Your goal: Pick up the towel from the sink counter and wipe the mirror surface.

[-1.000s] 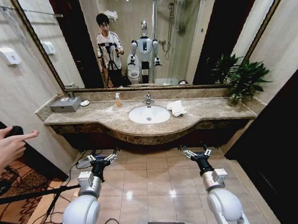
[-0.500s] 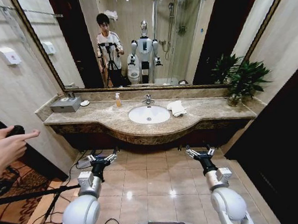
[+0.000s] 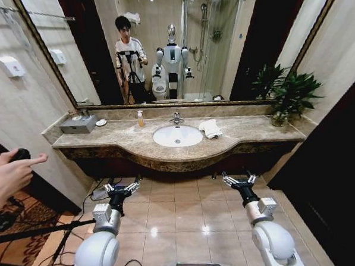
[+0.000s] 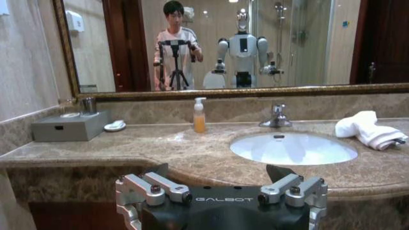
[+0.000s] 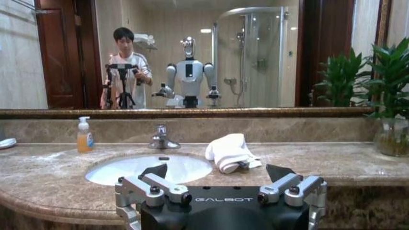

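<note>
The white towel (image 3: 210, 129) lies bunched on the sink counter (image 3: 249, 132), just right of the oval basin (image 3: 177, 135); it also shows in the wrist views (image 4: 367, 130) (image 5: 230, 152). The wide bronze-framed mirror (image 3: 220, 47) hangs on the wall above the counter and reflects me. My left gripper (image 3: 122, 188) (image 4: 219, 170) and right gripper (image 3: 239, 180) (image 5: 217, 170) are both open and hold nothing. They hover at about the counter's height, well short of the counter's front edge. The right gripper points at the counter near the towel.
An orange soap bottle (image 3: 141, 118), a grey box (image 3: 79, 124) and the chrome tap (image 3: 176, 117) stand along the counter's back. A potted plant (image 3: 285, 94) fills its right end. A person's hand (image 3: 13, 174) reaches in at the left, above tripod legs (image 3: 34, 233). Tiled floor (image 3: 181, 210) lies ahead.
My right arm has drifted slightly to the right. The left arm, the towel and the rest of the scene stay as they were.
</note>
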{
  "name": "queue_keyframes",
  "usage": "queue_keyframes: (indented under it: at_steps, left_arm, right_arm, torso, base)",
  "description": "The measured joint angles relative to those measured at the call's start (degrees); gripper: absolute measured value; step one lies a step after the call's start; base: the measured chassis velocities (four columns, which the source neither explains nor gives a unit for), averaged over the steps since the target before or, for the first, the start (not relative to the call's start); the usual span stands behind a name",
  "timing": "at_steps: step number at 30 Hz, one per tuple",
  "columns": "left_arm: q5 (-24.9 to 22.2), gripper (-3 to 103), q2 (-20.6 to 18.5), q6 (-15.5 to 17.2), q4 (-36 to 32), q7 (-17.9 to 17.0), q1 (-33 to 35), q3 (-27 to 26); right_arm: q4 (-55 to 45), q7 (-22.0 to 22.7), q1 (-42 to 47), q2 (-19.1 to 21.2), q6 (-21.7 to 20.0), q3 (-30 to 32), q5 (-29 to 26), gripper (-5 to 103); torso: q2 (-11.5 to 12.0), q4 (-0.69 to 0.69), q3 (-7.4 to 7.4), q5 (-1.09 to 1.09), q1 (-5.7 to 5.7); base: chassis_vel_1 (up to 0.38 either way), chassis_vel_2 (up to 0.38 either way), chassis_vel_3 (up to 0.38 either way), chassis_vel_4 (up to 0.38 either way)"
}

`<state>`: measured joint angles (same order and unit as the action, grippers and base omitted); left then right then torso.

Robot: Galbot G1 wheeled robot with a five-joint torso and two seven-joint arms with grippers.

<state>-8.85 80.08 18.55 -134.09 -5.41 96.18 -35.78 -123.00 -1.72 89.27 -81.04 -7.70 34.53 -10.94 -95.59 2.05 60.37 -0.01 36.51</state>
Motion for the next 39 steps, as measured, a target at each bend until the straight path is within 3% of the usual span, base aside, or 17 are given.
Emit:
queue_keyframes:
  at_steps: [17,39]
  left_arm:
    - [0.00,100,0.00,0.00,0.00,0.00,-0.01,0.00]
    - [0.00,100,0.00,0.00,0.00,0.00,0.00,0.00]
  right_arm:
    - [0.39,-0.17,-0.47,-0.27,0.19,-0.50,0.38,100]
    - [1.56,-0.20,-1.03,-0.49,0.37,-0.70,0.46,100]
  torso:
    - [0.01,0.01,0.01,0.00,0.03]
    - [0.00,0.00,0.00,0.02,0.02]
  base:
    - [-0.095,0.102,0.109,-0.098]
    - [-0.203,0.202,0.210,-0.209]
